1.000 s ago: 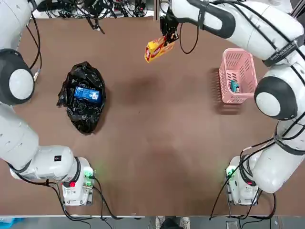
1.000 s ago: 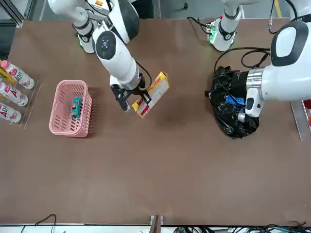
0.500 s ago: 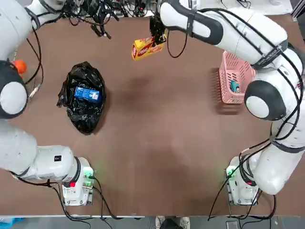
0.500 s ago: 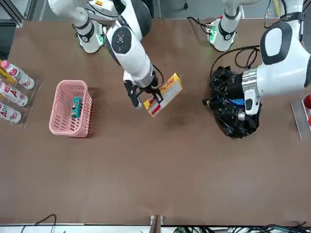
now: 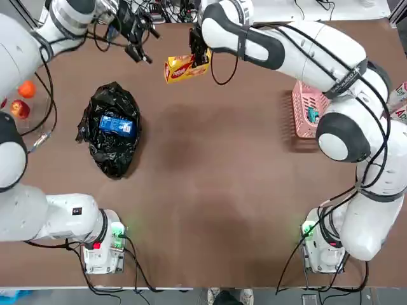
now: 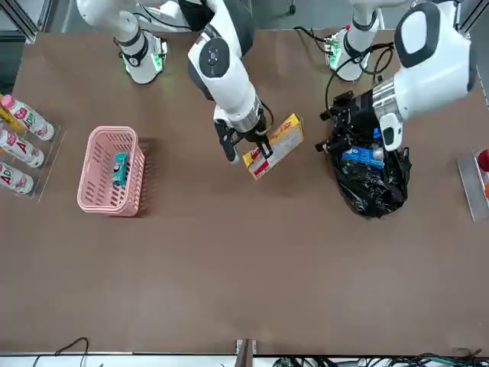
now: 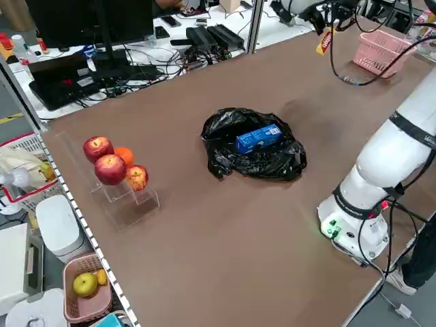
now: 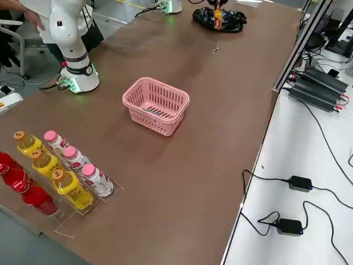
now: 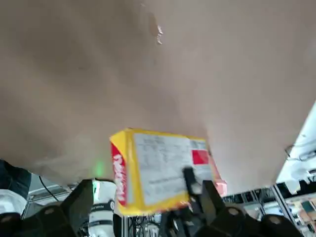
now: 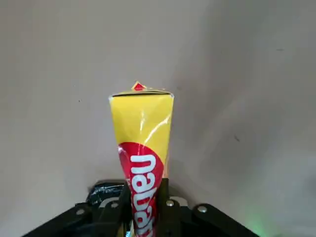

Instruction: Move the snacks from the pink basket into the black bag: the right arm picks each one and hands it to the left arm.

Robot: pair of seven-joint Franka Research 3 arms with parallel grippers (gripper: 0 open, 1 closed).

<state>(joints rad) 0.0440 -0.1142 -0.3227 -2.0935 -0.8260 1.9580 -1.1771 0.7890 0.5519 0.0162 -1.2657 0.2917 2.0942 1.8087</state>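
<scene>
Top view: R gripper (image 5: pixel 198 58) clamped on one end of the yellow packet (image 5: pixel 181 67), held up over the far side of the table (image 5: pixel 210 190), between basket & bag.
Change, R arm: vs a sec ago the packet has travelled from near the table's far-centre toward the L arm's side; also turned flatter, long side now roughly level across the view.
Change, L arm: L gripper (image 5: pixel 135 33) was partly in this view a sec ago, over the bag in front view; now up at the far edge, jaws wide & empty, pointing at the packet, near but apart.
Front view: same story. Packet (image 6: pixel 273 144) hangs from R gripper (image 6: pixel 246 147) just beside the black bag (image 6: pixel 367 172); L gripper (image 6: pixel 338 122) close to it, no contact.
L wrist view: packet (image 9: pixel 155 170) fills the space ahead of the open fingers (image 9: pixel 81 202), not yet between them.
Blue packet: already in the bag (image 5: pixel 116 125).
Teal packet: alone in the pink basket (image 5: pixel 313 105), at (image 5: pixel 314 115).
Meaning: looks like handover #2 about to happen; both arms converging. Est. 1 of 3 done.
Next needs: L jaws round the free end, grip firm before R lets go.
Risk: thin glossy pack, could slip or twist if release is early.
</scene>
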